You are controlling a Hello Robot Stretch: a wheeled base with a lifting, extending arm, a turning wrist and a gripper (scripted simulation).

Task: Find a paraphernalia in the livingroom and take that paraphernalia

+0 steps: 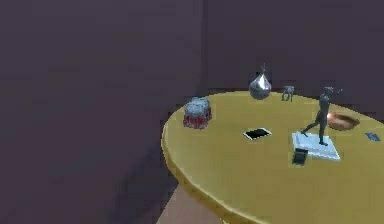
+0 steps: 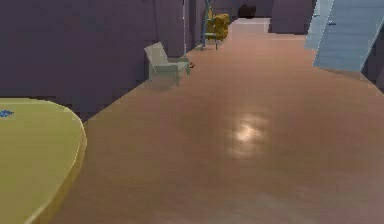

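A round yellow table (image 1: 230, 170) stands at the forward view's right, close to dark purple walls. On it rest a small red and grey box-like thing (image 1: 198, 112), a silver teardrop vase (image 1: 261, 84), a flat dark phone-like slab (image 1: 258, 134), a dark figurine on a pale base (image 1: 319, 126), a brown bowl (image 1: 344, 121) and a small dark stand (image 1: 288, 92). Another small dark thing (image 1: 299, 157) lies near the figurine's base. The same table's yellow edge (image 2: 55, 160) shows at the arm side view's lower left.
Brown wooden floor (image 2: 240, 130) runs far out in the arm side view. A pale chair (image 2: 163, 63) stands by the purple wall, a yellow object (image 2: 215, 27) farther back. Light blue doors stand at the upper right.
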